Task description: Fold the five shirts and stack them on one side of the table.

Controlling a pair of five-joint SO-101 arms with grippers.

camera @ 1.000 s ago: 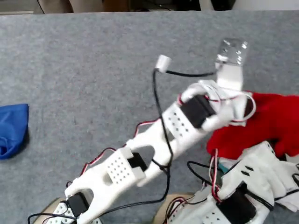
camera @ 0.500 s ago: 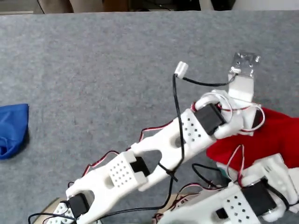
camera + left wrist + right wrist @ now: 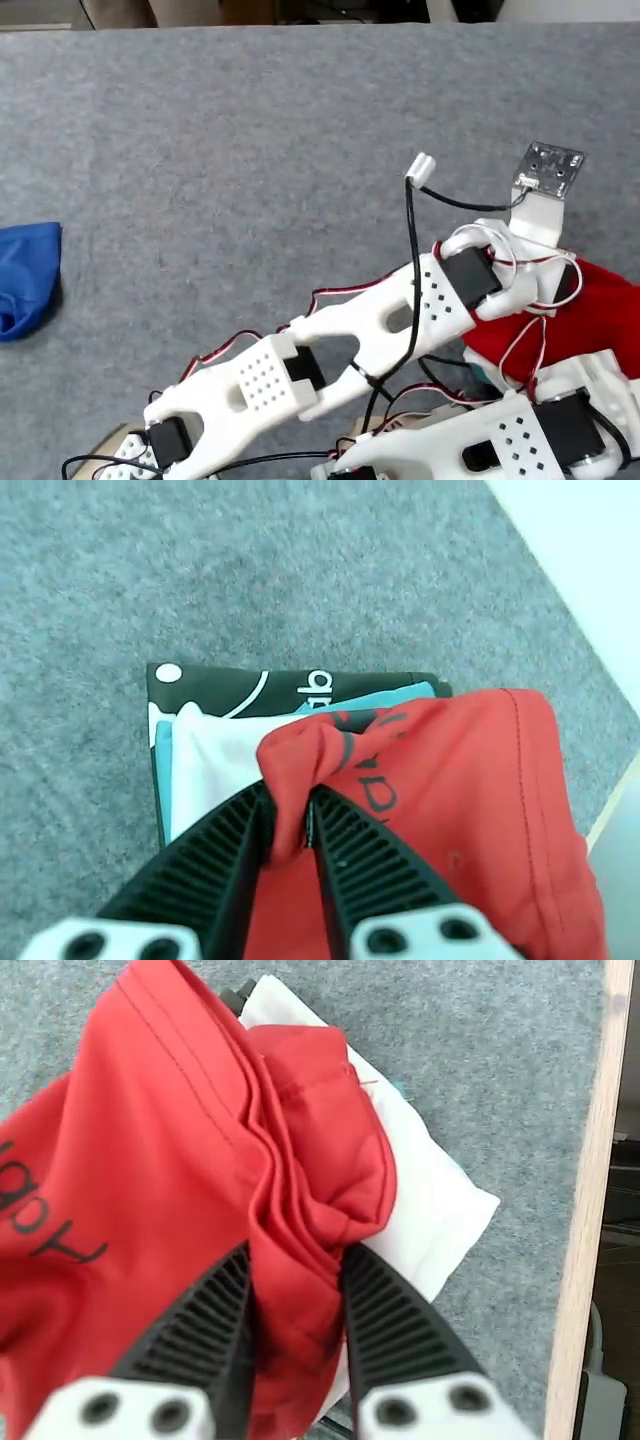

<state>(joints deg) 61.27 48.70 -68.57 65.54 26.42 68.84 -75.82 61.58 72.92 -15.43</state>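
A red shirt [image 3: 450, 810] hangs bunched over a stack of folded shirts: a white one [image 3: 205, 770], a teal one [image 3: 163, 745] and a black one [image 3: 225, 688] with white print. My left gripper [image 3: 288, 802] is shut on a pinched fold of the red shirt. At another corner of the same shirt [image 3: 150, 1190] my right gripper [image 3: 296, 1265] is shut too, above the white shirt [image 3: 440, 1205]. In the high view the red shirt [image 3: 600, 305] lies at the right edge, partly under both arms. A crumpled blue shirt [image 3: 25, 275] lies at the far left.
The grey table [image 3: 250, 140] is bare across the middle and back. Its pale wooden edge [image 3: 585, 1210] runs close beside the stack. The left arm [image 3: 380, 320] stretches diagonally across the front, and the right arm [image 3: 540, 435] crowds the front right corner.
Both arms have moved right and toward the front edge, dragging the red shirt with them. Less of the red shirt shows in the high view now.
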